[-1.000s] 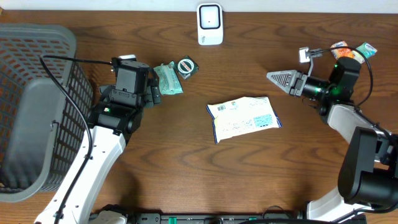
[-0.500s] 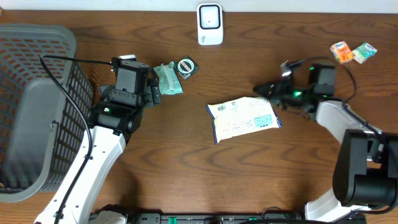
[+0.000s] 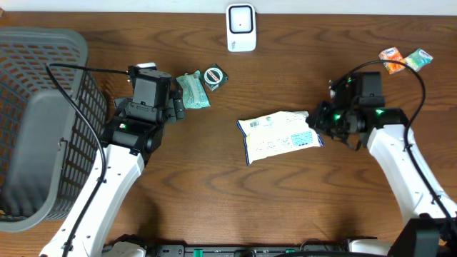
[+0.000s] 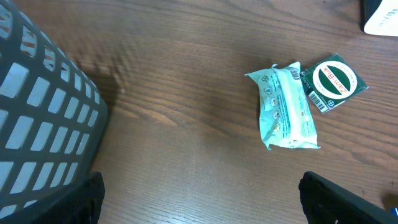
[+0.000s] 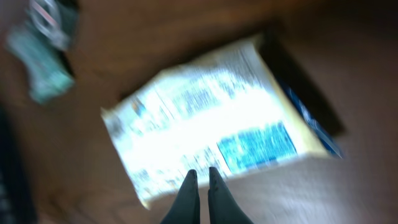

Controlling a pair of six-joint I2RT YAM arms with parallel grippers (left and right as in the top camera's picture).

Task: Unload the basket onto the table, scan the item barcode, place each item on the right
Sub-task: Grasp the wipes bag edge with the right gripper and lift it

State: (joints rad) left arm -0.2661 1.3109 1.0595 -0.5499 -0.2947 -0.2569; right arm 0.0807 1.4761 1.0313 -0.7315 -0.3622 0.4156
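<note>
Just at packet (image 3: 278, 137) edge, closed right gripper (image 5: 200, 174)

A white packet (image 3: 280, 135) lies flat on the wooden table (image 3: 214, 200). The right gripper (image 3: 315, 123) hangs at its right edge. A white scanner (image 3: 241, 27) stands at the far edge.

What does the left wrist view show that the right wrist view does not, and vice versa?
Only the left wrist view: the grey plastic mesh basket and a corner of the white scanner. Only the right wrist view: the flat white-and-blue printed packet, blurred, behind the right arm's shut fingers. Both: the brown wooden table, the mint-green wrapped packet and the small dark green square item, blurred in the right view.
</note>
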